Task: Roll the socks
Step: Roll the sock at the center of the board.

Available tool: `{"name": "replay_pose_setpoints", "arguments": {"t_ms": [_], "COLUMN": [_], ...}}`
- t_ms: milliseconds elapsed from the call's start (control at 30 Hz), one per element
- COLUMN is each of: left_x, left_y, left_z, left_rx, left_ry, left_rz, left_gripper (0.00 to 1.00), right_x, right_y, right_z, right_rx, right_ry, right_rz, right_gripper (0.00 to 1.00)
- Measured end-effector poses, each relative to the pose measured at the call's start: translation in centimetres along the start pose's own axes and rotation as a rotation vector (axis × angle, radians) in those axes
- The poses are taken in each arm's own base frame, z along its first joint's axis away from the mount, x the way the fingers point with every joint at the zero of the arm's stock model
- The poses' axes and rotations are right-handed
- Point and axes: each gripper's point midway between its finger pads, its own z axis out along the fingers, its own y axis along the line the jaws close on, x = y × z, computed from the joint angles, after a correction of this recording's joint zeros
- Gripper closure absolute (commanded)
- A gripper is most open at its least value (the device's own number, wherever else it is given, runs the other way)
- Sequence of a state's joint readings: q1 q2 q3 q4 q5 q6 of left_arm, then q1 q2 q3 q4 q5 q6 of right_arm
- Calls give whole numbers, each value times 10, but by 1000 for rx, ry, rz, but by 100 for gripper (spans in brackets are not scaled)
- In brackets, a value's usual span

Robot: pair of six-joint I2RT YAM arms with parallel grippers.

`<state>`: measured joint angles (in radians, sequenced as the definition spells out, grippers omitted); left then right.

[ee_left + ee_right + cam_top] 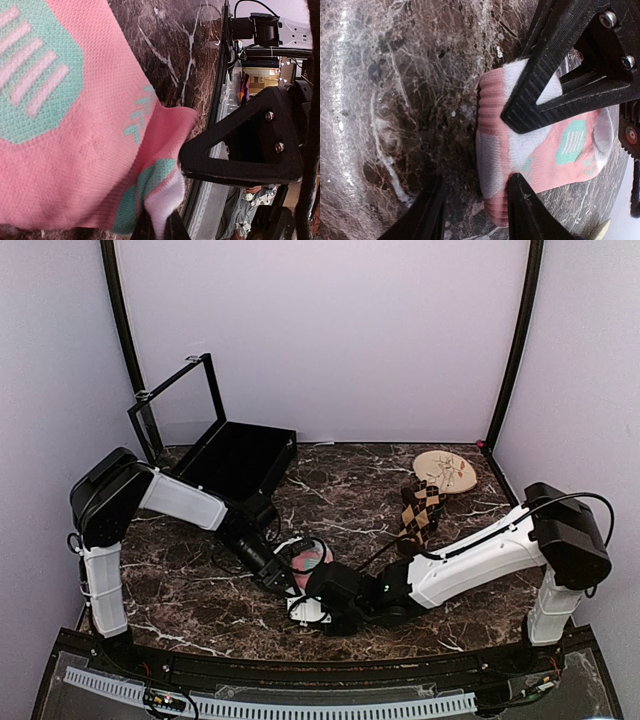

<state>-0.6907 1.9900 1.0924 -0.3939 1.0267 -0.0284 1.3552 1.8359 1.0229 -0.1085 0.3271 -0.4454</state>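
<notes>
Left gripper [159,227] pinches pink sock [75,150] | right gripper [477,179] agape | black box [232,455] interior dark

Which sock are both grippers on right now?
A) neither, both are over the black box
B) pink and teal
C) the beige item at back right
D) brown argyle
B: the pink sock fills both wrist views, at the left gripper and the right gripper. The argyle sock and the beige item lie apart at back right.
</notes>
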Motion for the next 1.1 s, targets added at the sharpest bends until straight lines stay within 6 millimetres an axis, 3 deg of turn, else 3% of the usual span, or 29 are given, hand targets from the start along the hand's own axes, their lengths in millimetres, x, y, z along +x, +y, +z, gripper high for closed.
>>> {"name": "replay_pose_setpoints", "arguments": {"t_ms": [467,1100], "left_x": [2,0], "left_y": [1,3], "left_z": [2,-5], "left_rx": [29,50], "left_ry": [19,15], "left_rz": [-9,-12], "left_gripper": [100,96], "right_x": [3,5], "right_y": [-1,-14], "right_z": [10,23], "right_rx": [3,-33], "right_ry": [20,14], "right_rz": [-46,-11], "right_gripper": [72,76]}}
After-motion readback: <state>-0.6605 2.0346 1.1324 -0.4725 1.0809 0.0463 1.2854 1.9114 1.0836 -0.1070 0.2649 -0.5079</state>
